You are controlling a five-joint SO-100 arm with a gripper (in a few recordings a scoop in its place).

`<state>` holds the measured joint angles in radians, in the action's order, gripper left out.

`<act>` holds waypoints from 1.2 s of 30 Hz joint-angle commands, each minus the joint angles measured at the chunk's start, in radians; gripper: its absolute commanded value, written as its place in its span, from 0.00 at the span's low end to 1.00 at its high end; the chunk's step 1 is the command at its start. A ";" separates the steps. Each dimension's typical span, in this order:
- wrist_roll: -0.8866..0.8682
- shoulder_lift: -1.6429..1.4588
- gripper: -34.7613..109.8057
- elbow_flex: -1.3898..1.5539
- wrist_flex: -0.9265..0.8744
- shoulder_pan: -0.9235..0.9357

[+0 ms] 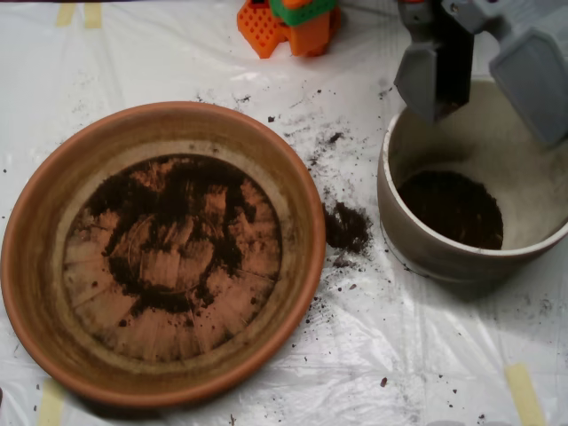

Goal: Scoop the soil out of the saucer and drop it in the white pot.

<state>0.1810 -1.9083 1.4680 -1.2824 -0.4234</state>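
Note:
The terracotta saucer (35, 266) fills the left half of the overhead view. A thin, patchy layer of dark soil (177, 191) lies on its ridged floor, mostly toward the back. At the right stands the white pot (417, 244), with a mound of dark soil (453, 209) on its bottom. My grey scoop (484, 75) hangs over the pot's back rim, its two shells spread wide apart, open, and I see nothing held between them.
A small pile of spilled soil (346, 228) sits on the white plastic sheet (355, 355) between saucer and pot, with scattered crumbs around it. An orange and green block (288, 22) stands at the back edge. Yellow tape strips (524, 390) hold the sheet down.

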 commanded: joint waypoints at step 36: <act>-0.028 -1.440 0.31 1.373 0.230 0.279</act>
<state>0.1488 -3.2766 2.8164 -1.0584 -0.1227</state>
